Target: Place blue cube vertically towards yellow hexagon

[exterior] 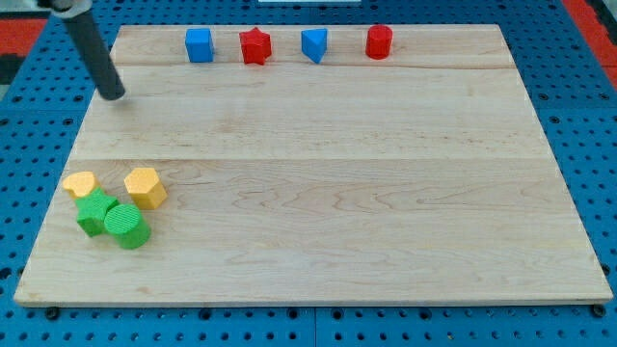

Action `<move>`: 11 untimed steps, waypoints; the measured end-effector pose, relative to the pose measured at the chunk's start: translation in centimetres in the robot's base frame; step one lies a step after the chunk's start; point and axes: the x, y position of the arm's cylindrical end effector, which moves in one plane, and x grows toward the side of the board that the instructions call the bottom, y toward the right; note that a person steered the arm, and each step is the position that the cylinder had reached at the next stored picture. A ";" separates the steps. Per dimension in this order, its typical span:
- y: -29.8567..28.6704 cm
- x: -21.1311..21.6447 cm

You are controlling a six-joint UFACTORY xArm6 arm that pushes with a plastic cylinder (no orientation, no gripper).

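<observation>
- No text, label, brand, number or sign can be read anywhere in the camera view.
- The bench shows bare wood grain only, with no print or marking on it.
- The blocks show plain coloured faces, with no lettering or stickers.
- The blue perforated surface around the bench shows only rows of holes, no writing.
- The dark rod carries no legible marking.
</observation>
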 end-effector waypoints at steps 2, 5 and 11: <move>1.6 -3.9; 6.0 -12.9; 10.7 4.5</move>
